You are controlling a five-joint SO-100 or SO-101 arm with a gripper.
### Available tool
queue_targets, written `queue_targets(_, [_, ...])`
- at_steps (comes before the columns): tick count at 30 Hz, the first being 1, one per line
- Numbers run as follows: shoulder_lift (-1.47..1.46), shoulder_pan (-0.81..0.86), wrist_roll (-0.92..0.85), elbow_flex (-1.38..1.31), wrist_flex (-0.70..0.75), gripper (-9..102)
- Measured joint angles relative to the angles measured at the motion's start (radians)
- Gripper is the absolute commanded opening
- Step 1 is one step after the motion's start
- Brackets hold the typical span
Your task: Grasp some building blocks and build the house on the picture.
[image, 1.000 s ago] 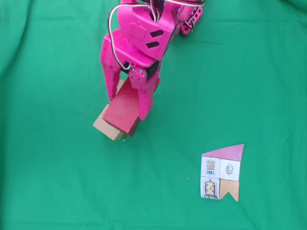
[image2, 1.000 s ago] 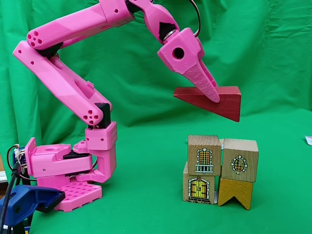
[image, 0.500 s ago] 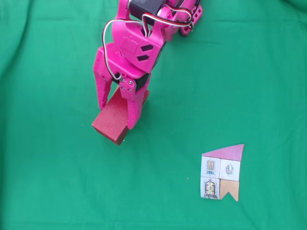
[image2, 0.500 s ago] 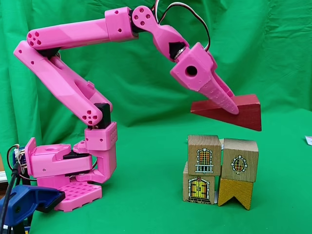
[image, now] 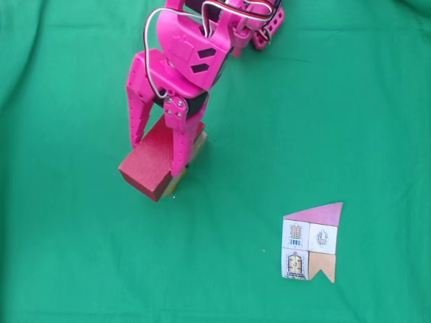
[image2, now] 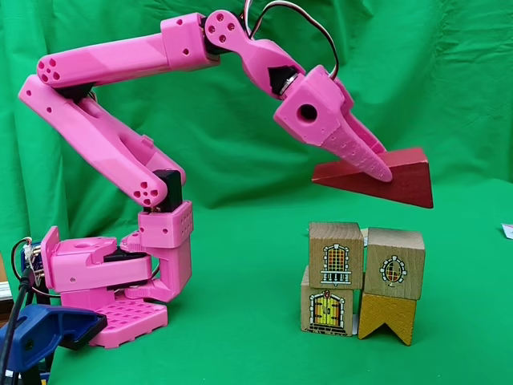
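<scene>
My pink gripper [image: 156,160] is shut on a dark red wedge-shaped roof block [image: 149,167] and holds it in the air. In the side fixed view the red block [image2: 401,172] hangs in the gripper [image2: 383,172] a little above a stack of several light-brown wooden blocks. The upper two blocks [image2: 335,255] [image2: 394,263] carry printed windows. The lower left block [image2: 325,309] shows a door, and the lower right one [image2: 386,317] is tan and notched. From above, just a sliver of the stack [image: 198,143] peeks out beside the red block. The house picture card [image: 312,242] lies flat at the lower right.
Green cloth [image: 67,256] covers the table and forms the backdrop. The arm's pink base [image2: 112,281] stands at the left in the side view, with a blue clamp [image2: 40,333] at its front corner.
The gripper has carried the red block rightward in the side view until it hangs over the stack. From above, it moved toward the lower left and now hides most of the blocks.
</scene>
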Motion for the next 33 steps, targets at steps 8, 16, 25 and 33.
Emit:
queue_targets(8, [0.017,0.0,0.0,0.054,0.0,24])
queue_targets(16, [0.097,0.0,0.0,0.11,-0.021,24])
queue_targets(25, [0.101,0.0,0.0,0.146,-0.084,24])
queue_targets(33, [0.103,0.0,0.0,0.17,-0.143,24])
